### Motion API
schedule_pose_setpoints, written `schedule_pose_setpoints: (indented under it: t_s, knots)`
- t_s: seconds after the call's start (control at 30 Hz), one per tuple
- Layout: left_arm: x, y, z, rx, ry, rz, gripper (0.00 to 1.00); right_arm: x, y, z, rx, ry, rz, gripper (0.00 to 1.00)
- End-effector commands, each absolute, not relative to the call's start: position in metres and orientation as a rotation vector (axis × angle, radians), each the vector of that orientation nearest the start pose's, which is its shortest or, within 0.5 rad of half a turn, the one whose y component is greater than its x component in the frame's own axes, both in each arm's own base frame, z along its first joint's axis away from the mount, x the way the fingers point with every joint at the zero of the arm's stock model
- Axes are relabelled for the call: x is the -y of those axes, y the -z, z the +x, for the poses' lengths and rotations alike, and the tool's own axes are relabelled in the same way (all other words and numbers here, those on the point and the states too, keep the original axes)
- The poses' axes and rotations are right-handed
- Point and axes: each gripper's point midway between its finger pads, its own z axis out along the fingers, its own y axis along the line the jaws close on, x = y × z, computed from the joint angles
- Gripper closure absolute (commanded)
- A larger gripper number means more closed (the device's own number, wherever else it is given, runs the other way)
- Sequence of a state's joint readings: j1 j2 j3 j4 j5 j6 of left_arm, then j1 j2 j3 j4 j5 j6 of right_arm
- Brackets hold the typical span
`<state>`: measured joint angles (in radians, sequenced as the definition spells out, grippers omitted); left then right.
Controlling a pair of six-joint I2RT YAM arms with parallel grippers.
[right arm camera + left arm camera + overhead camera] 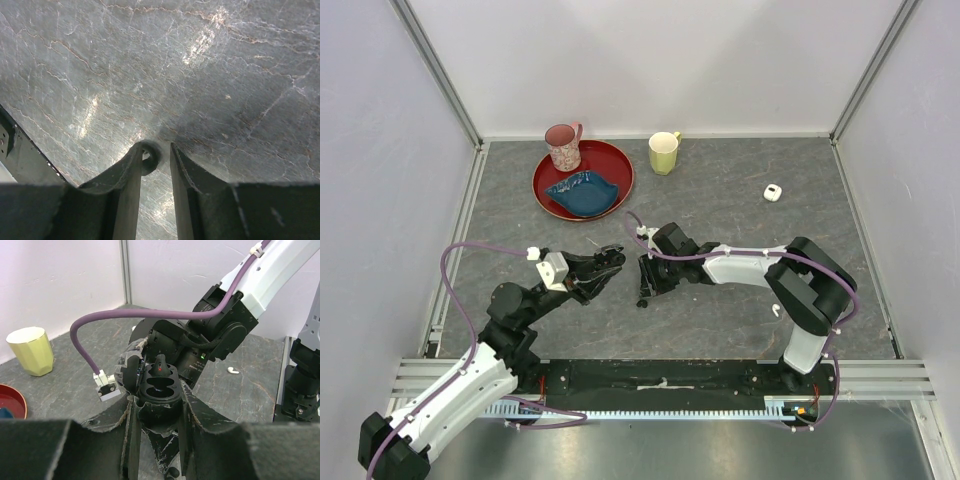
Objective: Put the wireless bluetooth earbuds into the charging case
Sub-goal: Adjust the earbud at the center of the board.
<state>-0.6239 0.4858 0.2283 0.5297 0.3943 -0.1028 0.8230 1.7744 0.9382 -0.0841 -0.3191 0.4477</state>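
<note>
Charging case (160,399), one well empty, sits in left tool (157,409).

We've got a red tray (608,160), blue dish (585,192), pink patterned mug (563,148), pale yellow mug (663,153), white earbud (777,311), black case (159,390) with a red dot, grey veined table (720,210).

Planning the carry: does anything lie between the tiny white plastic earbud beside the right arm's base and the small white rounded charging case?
Yes: from above, the right arm's white forearm crosses the straight line from the tiny white earbud to the white charging case.
</note>
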Motion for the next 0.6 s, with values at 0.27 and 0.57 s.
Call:
schedule_pose_setpoints:
  t_s: [0.27, 0.57]
  knots:
    - [0.2167, -0.2750, 0.1804, -1.123, 0.863, 0.661, 0.98, -0.3218, 0.0035, 0.1867, -2.699, -0.773, -0.710, 0.63]
    - [0.2109, -0.2793, 0.1782, -1.104, 0.851, 0.637, 0.98, -0.3182, 0.0087, 0.1836, -2.716, -0.759, -0.705, 0.64]
